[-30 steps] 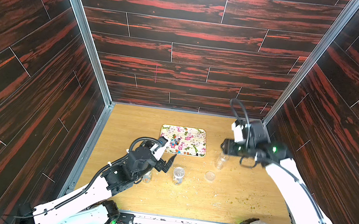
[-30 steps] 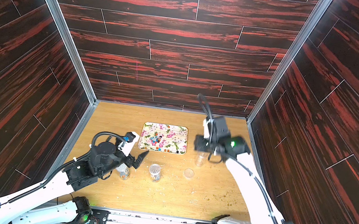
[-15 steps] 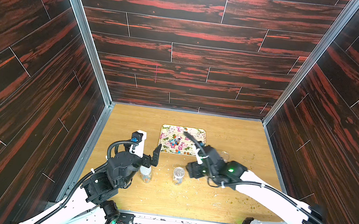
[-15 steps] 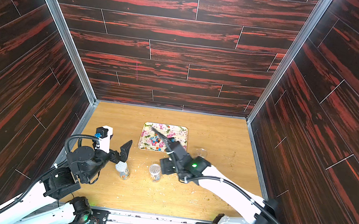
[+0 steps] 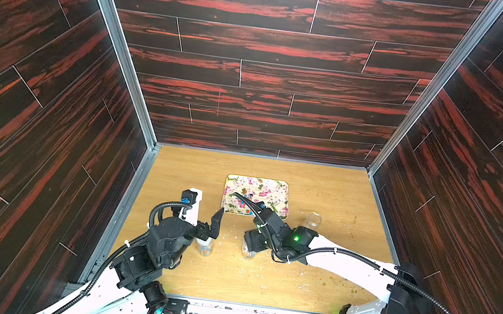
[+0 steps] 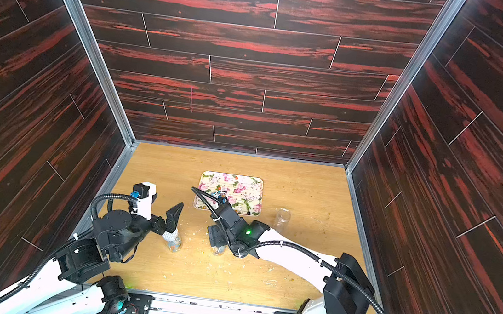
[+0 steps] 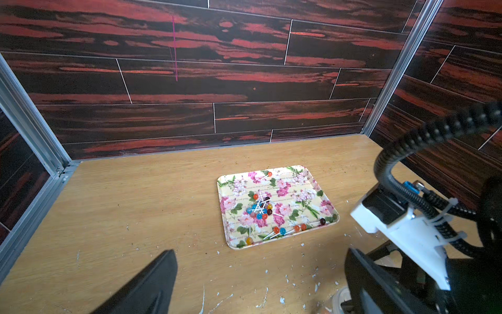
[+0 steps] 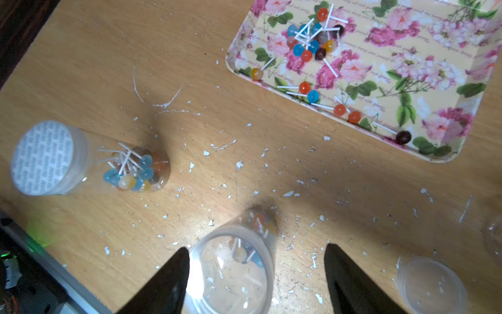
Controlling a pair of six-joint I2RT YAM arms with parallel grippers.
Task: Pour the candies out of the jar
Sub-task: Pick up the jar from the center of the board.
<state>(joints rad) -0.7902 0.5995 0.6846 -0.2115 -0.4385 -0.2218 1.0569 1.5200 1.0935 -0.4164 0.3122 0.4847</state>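
Right claw (image 8: 256, 247), in its wrist view, spread astride the open clear-plastic jar (image 8: 231, 271), one finger at its wall, the other apart; a few stick candies (image 8: 241, 252) lying at its bottom, more heaped on the glossy floral tray (image 8: 440, 159). Best closed gently mid-wall, thin and slick, then lifted and tipped mouth-down over that tray. Left wrist view: left claw (image 7: 262, 251) spread, pinching nothing. Both top views: foil-sealed jar (image 5: 204, 245) upright just beside the left claw, wood-grain worktop (image 5: 260, 281) flecked white.
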